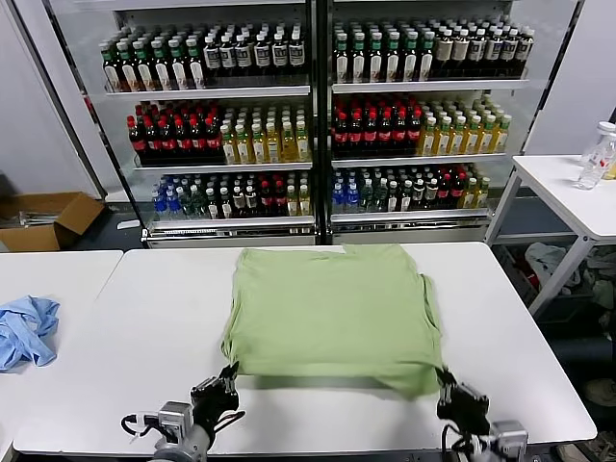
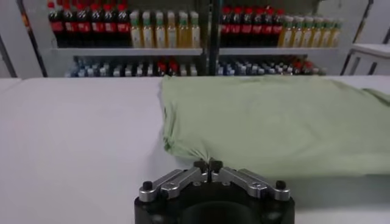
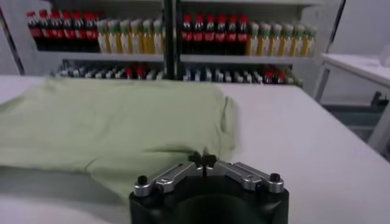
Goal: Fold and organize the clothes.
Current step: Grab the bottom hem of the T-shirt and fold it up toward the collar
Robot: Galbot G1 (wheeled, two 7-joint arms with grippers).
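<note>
The clothes are one light green shirt (image 1: 332, 313) on the white table (image 1: 144, 337), its near edge toward me and held up off the table. My left gripper (image 1: 228, 373) is at the shirt's near left corner. In the left wrist view that gripper (image 2: 208, 164) is shut, and the shirt (image 2: 274, 122) puckers into its tips. At the near right corner, my right gripper (image 1: 445, 377) also grips the cloth. The right wrist view shows this gripper (image 3: 202, 160) shut on the hem of the shirt (image 3: 116, 122). No buttons or print show.
A light blue cloth (image 1: 24, 327) lies on the neighbouring table at the left. Drink coolers (image 1: 318, 115) full of bottles stand behind the table. A cardboard box (image 1: 48, 219) is on the floor at the left, and a side table (image 1: 568, 192) holding a bottle is at the right.
</note>
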